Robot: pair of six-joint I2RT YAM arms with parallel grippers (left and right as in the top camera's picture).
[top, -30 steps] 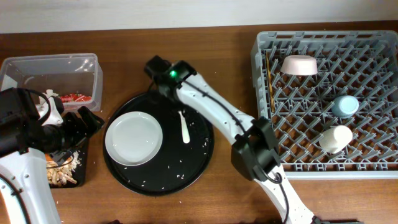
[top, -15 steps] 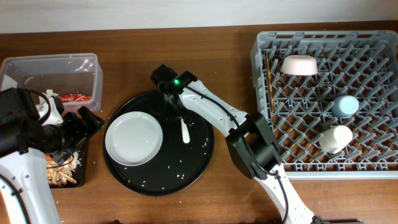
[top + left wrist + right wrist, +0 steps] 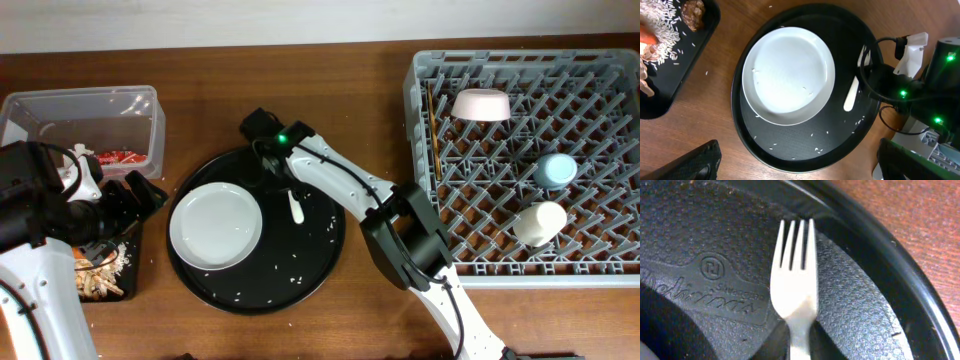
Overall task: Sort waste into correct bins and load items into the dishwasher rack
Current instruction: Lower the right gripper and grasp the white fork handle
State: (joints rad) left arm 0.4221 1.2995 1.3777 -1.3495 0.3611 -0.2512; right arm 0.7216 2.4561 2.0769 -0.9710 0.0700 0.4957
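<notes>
Change since a second ago: right gripper (image 3: 284, 178) has come down toward the round black tray (image 3: 322, 252), and now it's hanging right over the tine end of the white fork (image 3: 794, 292).
Right gripper: I'm staring straight down at the tines, very close. My own fingers aren't showing clearly, but they're nearly closed.
Fork: it's lying flat on the round black tray, just beside the white plate (image 3: 215, 222), its handle trailing out from under my gripper in the overhead view.
Left gripper (image 3: 140, 198): I'm holding it left of the round tray, fingers spread wide, pinching nothing.
Plate: it's sitting on the tray's left half, with stray rice grains around it.
Bins: the clear tub (image 3: 150, 110) is holding the red wrapper (image 3: 120, 157); the black rectangular tray (image 3: 670, 85) is carrying rice (image 3: 660, 40).
Rack (image 3: 600, 250): it's holding the bowl (image 3: 481, 103), light blue cup (image 3: 556, 168), small white cup (image 3: 538, 222) and chopsticks (image 3: 432, 130).
</notes>
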